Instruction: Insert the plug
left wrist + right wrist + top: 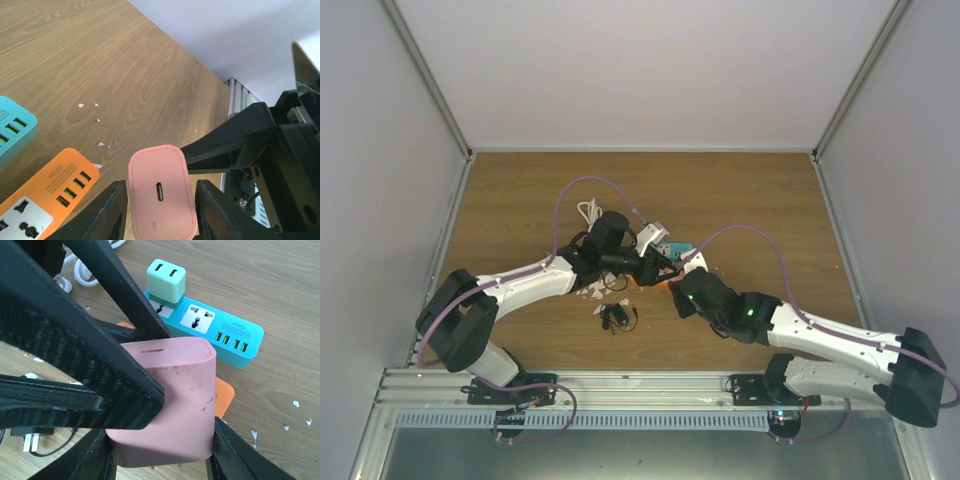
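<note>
Landmark: orange power strip (47, 190), flat on the wooden counter (100, 60), universal socket and a row of USB ports facing up.
Neighbour: teal power strip (220, 332) just beyond the orange power strip, close alongside, with a pale green adapter (166, 280) seated in its end socket.
Loose items: black adapter (615, 317) with a thin cord, near the orange power strip on the side toward the arm bases; coiled white cable (588, 210) well away on the far side; small white scraps (100, 145) scattered near the black adapter.
In the way: two pairs of black fingers crowded around the charger, covering most of the orange power strip in the right wrist view.
Pink charger (175, 405): held in the air well above the orange power strip, not seated in it; not lined up with the socket.
Pointing: metal prongs aimed away from the left wrist camera, tips bare; face with the slot-shaped USB port turned toward it.
Long axis: prongs-to-port line well tilted, not square to the orange power strip's top.
Left gripper (160, 220): jaws parted only to the width of the charger body, clenched on two opposite sides.
Right gripper (162, 457): jaws grasping the same pink charger lower down, nearer the prongs, one finger against each side, crossing the left fingers.
</note>
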